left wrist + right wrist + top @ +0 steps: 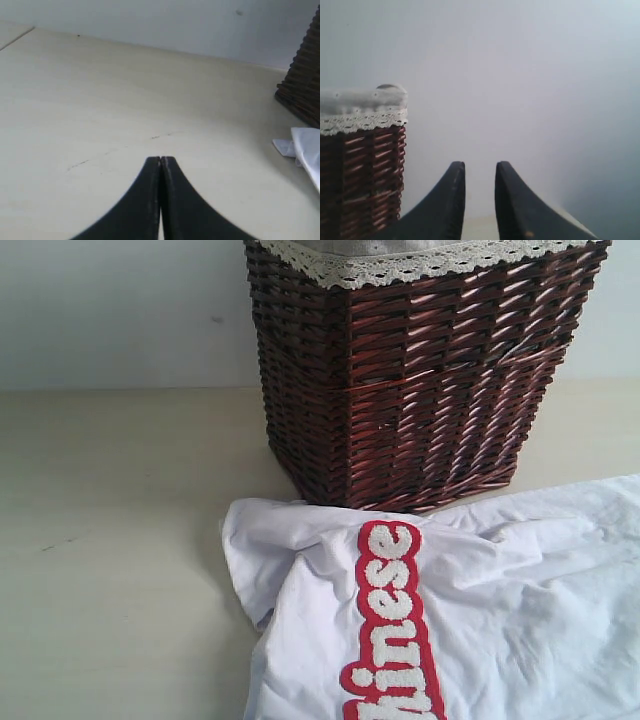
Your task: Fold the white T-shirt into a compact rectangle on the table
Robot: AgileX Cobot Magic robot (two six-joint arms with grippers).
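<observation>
The white T-shirt (pixel 500 610) lies crumpled on the pale table (pixel 110 540) at the front right of the exterior view, its red band of white lettering (pixel 392 625) running toward the front edge. Neither gripper appears in that view. In the left wrist view my left gripper (pixel 161 160) is shut with nothing in it, well above bare table (pixel 100 100); a corner of the T-shirt (pixel 305 150) shows at the side, apart from the gripper. My right gripper (pixel 480 167) is open and empty, pointing at the pale wall.
A dark brown wicker basket (pixel 420 380) with a white lace-trimmed liner stands behind the shirt, its base touching the cloth. The basket (pixel 362 170) also appears beside the right gripper, and its corner (pixel 302 85) in the left wrist view. A pale wall backs the table.
</observation>
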